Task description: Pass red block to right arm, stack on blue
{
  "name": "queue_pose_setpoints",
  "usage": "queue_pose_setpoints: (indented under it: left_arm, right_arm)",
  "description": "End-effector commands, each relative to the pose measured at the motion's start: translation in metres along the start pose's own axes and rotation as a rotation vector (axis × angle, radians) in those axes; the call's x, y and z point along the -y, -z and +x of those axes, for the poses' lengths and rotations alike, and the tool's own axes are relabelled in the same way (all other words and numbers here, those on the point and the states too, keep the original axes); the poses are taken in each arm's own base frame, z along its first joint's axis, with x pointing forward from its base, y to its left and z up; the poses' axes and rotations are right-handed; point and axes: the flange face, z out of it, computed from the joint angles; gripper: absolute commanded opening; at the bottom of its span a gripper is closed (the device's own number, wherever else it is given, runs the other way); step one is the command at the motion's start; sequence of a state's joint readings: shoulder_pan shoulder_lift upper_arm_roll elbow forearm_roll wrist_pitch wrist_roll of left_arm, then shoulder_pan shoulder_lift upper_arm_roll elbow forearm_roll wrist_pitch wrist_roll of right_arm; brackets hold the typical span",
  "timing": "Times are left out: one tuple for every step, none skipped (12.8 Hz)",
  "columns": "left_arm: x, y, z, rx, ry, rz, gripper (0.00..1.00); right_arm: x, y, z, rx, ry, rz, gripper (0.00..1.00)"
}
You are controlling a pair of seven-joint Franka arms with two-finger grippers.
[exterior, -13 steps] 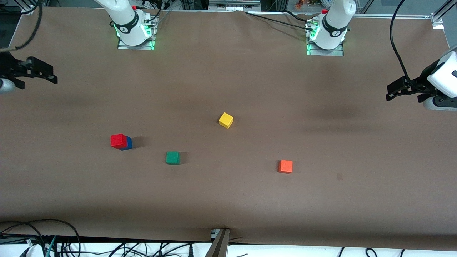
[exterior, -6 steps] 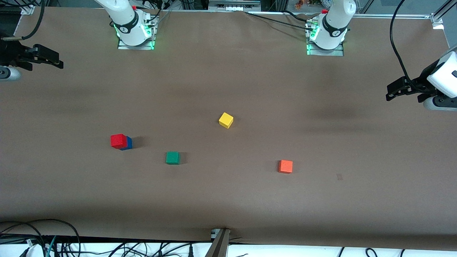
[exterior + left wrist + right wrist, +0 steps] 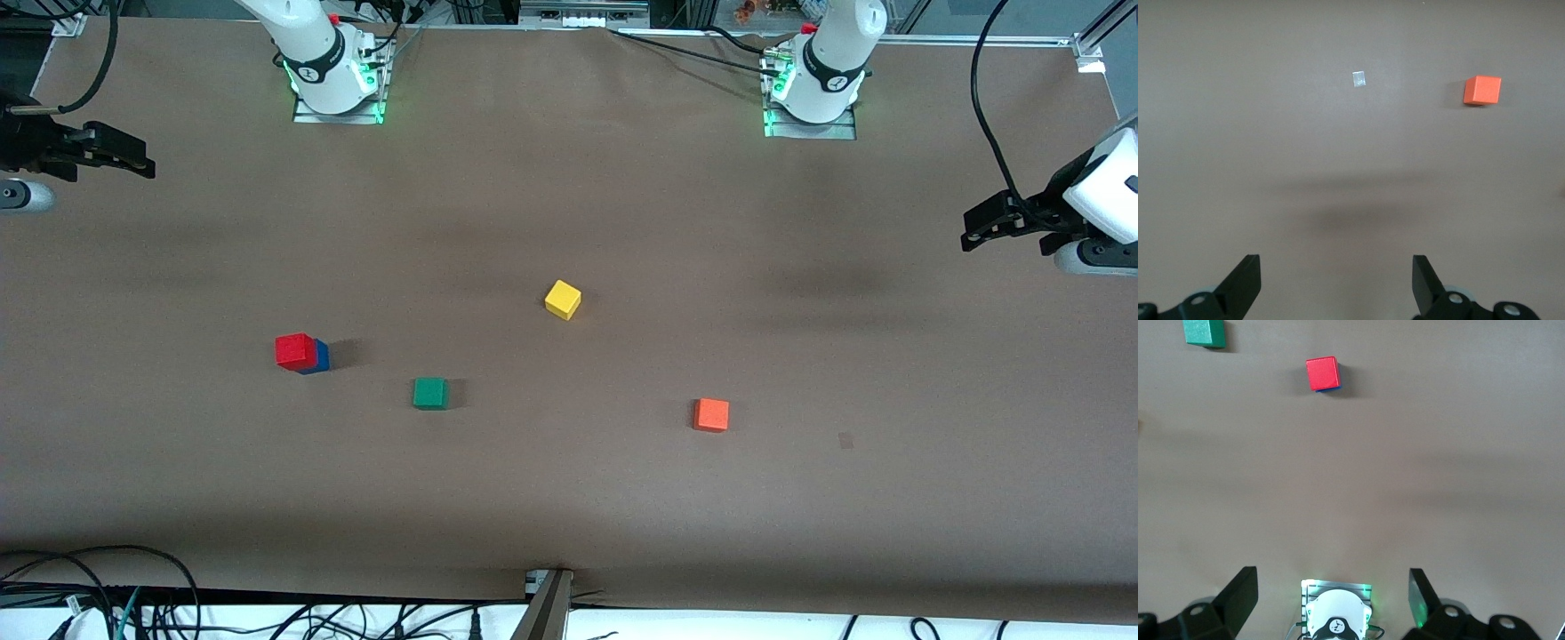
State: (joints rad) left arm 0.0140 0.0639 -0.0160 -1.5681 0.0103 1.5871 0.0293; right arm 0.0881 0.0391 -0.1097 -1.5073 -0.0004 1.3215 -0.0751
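The red block (image 3: 294, 350) sits on top of the blue block (image 3: 319, 357) toward the right arm's end of the table; only an edge of the blue one shows. The stack also shows in the right wrist view, red block (image 3: 1322, 373) over a blue sliver (image 3: 1331, 389). My right gripper (image 3: 133, 166) is open and empty, high at the table's edge at the right arm's end, well away from the stack. My left gripper (image 3: 975, 230) is open and empty, high at the table's edge at the left arm's end. Its open fingers (image 3: 1245, 283) frame bare table.
A green cube (image 3: 430, 392) lies beside the stack toward the middle, also in the right wrist view (image 3: 1203, 331). A yellow cube (image 3: 563, 299) sits mid-table. An orange cube (image 3: 711, 414) lies toward the left arm's end, also in the left wrist view (image 3: 1482, 90). Arm bases (image 3: 331, 76) stand at the table's edge farthest from the camera.
My right gripper has shifted slightly toward the table's edge where the arm bases stand. The left arm, the stack and the other cubes have not moved.
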Motion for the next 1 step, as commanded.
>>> queue_pose_setpoints:
  left_arm:
    - [0.0, 0.0032, -0.0016, -0.009, -0.013, 0.007, 1.0]
  right_arm:
    - [-0.0007, 0.0048, 0.0013, -0.006, -0.014, -0.014, 1.0]
